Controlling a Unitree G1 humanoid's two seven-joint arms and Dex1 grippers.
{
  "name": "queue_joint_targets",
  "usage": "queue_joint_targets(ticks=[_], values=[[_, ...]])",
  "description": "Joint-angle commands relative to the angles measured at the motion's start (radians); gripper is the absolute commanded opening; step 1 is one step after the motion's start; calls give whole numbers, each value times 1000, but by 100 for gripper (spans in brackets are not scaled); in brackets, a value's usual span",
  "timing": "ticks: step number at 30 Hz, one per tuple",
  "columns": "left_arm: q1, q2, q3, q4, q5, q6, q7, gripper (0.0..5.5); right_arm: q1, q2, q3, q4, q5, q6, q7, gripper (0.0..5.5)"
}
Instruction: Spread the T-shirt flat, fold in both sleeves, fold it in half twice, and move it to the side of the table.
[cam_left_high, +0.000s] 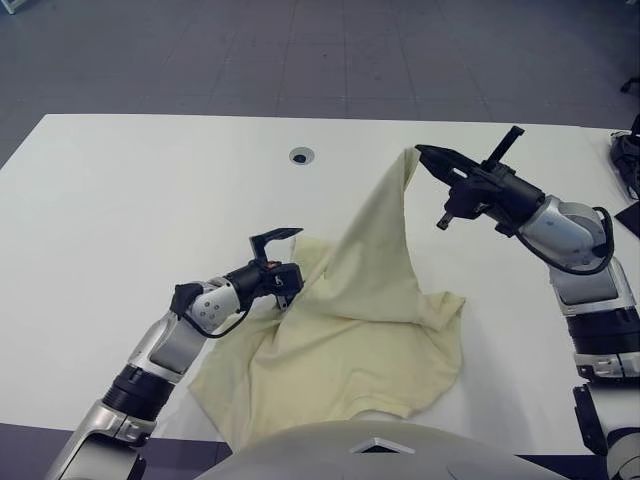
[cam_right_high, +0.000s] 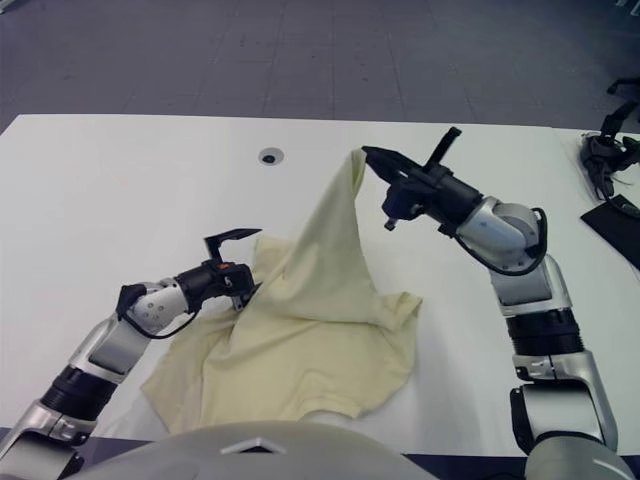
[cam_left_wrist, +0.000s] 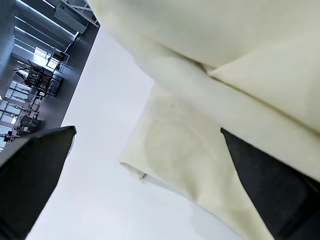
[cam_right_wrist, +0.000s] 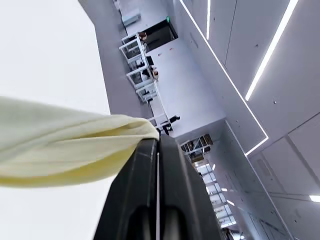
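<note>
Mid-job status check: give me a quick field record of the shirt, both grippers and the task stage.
T-shirt: pale yellow, bunched on the white table, one edge raised into a peak
Right gripper: shut on the raised edge, above the table
Left gripper: open, low at the shirt's left edge
Task stage: spreading; shirt not yet flat
Also on table: round hole beyond the shirt

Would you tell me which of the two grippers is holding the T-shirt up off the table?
The right gripper: it is shut on a raised tip of the T-shirt, whereas the left gripper is open, low beside the cloth.
</note>
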Motion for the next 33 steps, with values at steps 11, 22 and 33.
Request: queue_joint_targets(ticks=[11, 22, 33], values=[[66, 77, 94, -40, -6, 31, -15, 540, 438, -205, 415, -462, 222, 266, 482, 1], [34, 84, 141, -34, -23, 39, -25, 540, 498, -225, 478, -410, 104, 287, 555, 1], [-83, -39, 212, -90, -410, 262, -143, 540, 491, -264, 501, -317, -28, 266, 598, 1]])
